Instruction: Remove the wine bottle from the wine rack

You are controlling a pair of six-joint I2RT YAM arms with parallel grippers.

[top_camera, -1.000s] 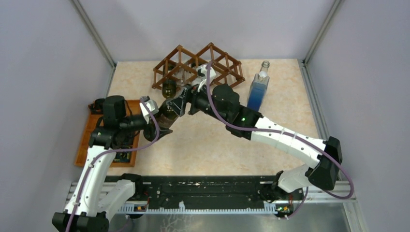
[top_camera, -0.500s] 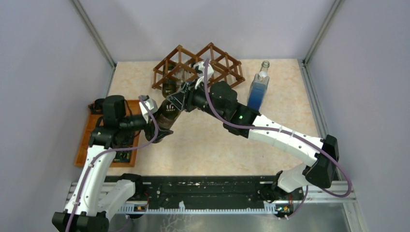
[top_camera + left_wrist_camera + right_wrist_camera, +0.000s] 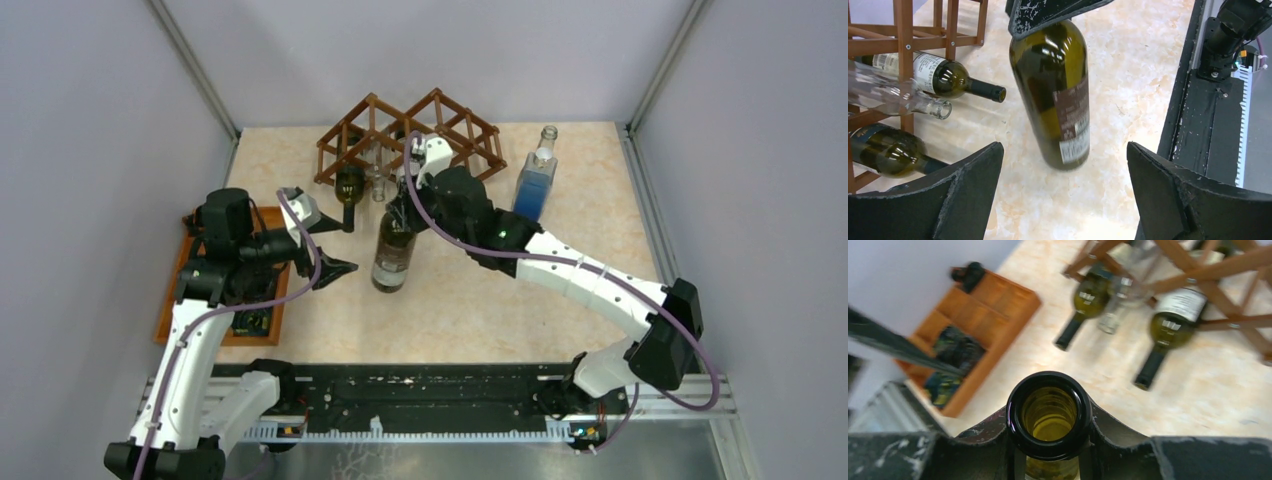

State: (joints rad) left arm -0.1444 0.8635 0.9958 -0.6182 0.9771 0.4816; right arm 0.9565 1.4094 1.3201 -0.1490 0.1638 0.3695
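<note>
We've got the wine bottle (image 3: pixel 392 262) held in the air above the surface (image 3: pixel 500 300) just in front of the wine rack (image 3: pixel 440 125) — right end effector (image 3: pixel 1049 432) clamped round its neck from above. Left end effector (image 3: pixel 343 243) gapes wide, bottle just ahead, untouched.

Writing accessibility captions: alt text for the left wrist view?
Upright green wine bottle, its top gripped by the right gripper, centre frame; the open left gripper flanks it without touching. Three bottles lie in the wine rack, left.
</note>
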